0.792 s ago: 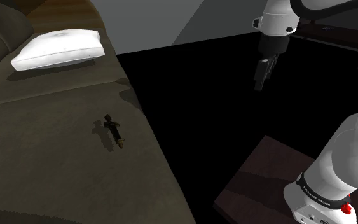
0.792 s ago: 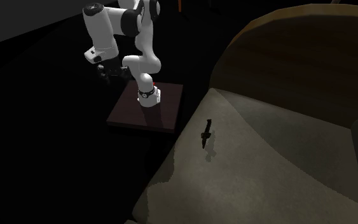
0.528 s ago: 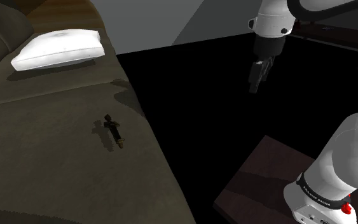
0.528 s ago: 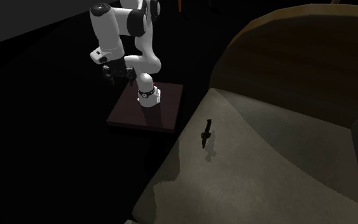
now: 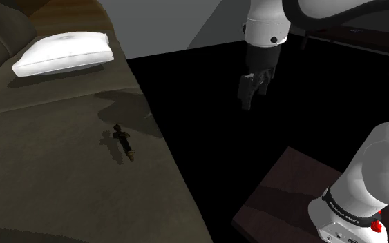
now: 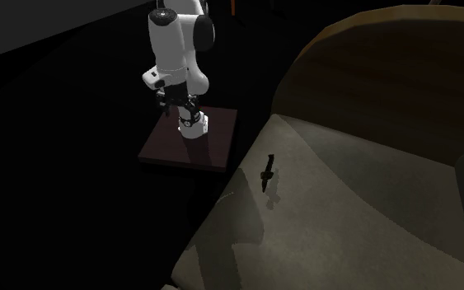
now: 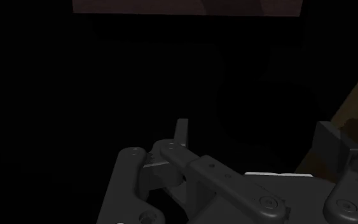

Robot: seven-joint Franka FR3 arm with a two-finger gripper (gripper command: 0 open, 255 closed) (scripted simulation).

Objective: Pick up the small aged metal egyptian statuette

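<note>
The dark little statuette (image 5: 124, 140) rests on the olive-brown seat of a sofa (image 5: 48, 179), near the seat's front edge, and casts a small shadow just beside itself. Whether it stands or lies flat cannot be told. In the second exterior view the statuette (image 6: 265, 174) shows as a thin black figure on the sofa (image 6: 353, 222), near the edge that faces the robot. A white pillow (image 5: 65, 54) lies farther back on the same seat, well apart from the figure. The white arm (image 5: 272, 21) reaches out from its dark box stand (image 5: 282, 197) and holds the black gripper (image 5: 247, 102) pointing downward over a black area, off the sofa's edge and well apart from the statuette. From the second exterior view the gripper (image 6: 168, 105) hangs below the arm (image 6: 176, 41), at the stand's far left corner. In the wrist view the gripper (image 7: 257, 137) has its two fingers (image 7: 181, 130) spread apart with nothing between them, only black area beyond.
</note>
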